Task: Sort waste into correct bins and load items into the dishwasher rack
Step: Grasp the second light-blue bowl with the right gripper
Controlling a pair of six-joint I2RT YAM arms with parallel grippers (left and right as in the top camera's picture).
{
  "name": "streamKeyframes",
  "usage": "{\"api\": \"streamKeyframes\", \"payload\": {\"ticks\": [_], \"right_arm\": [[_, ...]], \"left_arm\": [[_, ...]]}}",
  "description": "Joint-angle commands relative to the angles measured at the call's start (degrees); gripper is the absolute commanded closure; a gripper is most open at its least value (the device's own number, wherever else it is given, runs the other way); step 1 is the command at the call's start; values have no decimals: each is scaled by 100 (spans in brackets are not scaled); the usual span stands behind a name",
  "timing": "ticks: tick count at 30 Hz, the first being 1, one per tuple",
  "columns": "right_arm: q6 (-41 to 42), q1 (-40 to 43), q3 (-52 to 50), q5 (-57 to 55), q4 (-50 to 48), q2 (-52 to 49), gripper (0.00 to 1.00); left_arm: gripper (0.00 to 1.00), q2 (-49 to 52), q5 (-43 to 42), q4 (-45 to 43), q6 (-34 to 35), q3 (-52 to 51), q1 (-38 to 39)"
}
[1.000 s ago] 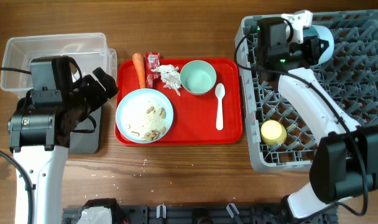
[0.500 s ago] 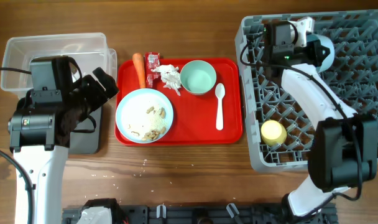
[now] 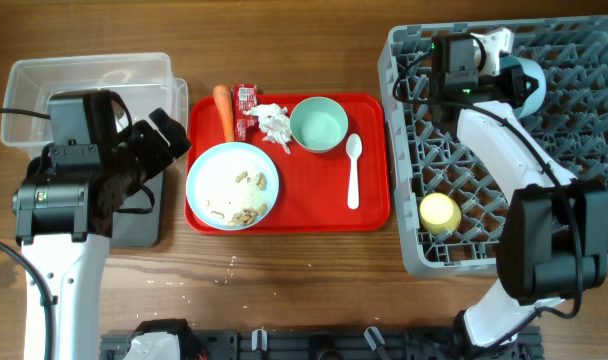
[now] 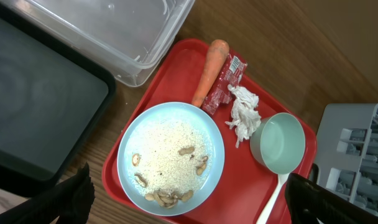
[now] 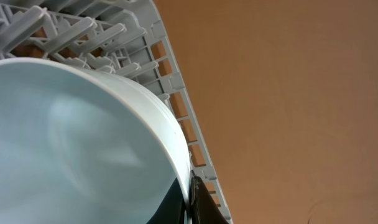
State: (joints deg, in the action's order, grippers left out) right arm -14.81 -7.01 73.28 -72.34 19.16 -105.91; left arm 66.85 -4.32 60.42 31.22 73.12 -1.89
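Grey dishwasher rack [image 3: 584,180] had the pale blue bowl [image 3: 527,82] a little further right along its far edge than a second earlier, carried there by the right gripper [image 3: 506,66]; nothing else had moved. That put the loading step mid-placement, with the bowl tilted over the back pegs and not yet let go. A yellow bowl [image 3: 439,211] already sat in the rack's near-left part. The red tray [image 3: 369,205] held the pale green bowl [image 3: 318,124], white spoon [image 3: 353,170], plate [image 3: 232,185] with tan crumbs [image 3: 246,212], carrot [image 3: 223,110], red wrapper [image 3: 244,98] and tissue [image 3: 274,122], so no waste was sorted. The right wrist view showed what overhead hid: a dark finger [image 5: 198,202] against the bowl's rim, probably pinching it, the other finger on the rim's other side. The left wrist view showed the left gripper [image 4: 192,199] spread wide and holding nothing by the tray's left side. It also showed no waste in the clear bin [image 4: 114,31] or the black bin [image 4: 40,118], which overhead the arm partly covered.
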Motion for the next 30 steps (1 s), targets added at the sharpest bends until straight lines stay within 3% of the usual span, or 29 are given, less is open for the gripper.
{"api": "streamKeyframes", "payload": {"ticks": [1, 7, 8, 9, 13, 19, 22, 27, 30], "right_arm": [[-13, 11, 9, 358, -17, -179, 96], [-2, -365, 11, 1440, 459, -179, 92], [35, -487, 11, 1436, 586, -177, 82], [302, -640, 11, 1342, 745, -162, 64], [1646, -1228, 37, 1335, 1314, 35, 25], [2076, -1926, 249, 3224, 1818, 966, 22], [2103, -2236, 251, 5250, 1718, 1416, 37], [3309, -2293, 247, 7191, 1572, 1110, 39], [3842, -2293, 247, 7285, 1451, 592, 45]], "left_arm": [[0, 33, 79, -13, 79, 9, -31], [0, 33, 79, -13, 79, 9, -33], [0, 33, 79, -13, 79, 9, -33], [0, 33, 79, -13, 79, 9, -31], [0, 33, 79, -13, 79, 9, -31], [0, 33, 79, -11, 79, 9, -33], [0, 33, 79, -13, 79, 9, -33], [0, 33, 79, -13, 79, 9, -33], [0, 33, 79, -13, 79, 9, -33]]}}
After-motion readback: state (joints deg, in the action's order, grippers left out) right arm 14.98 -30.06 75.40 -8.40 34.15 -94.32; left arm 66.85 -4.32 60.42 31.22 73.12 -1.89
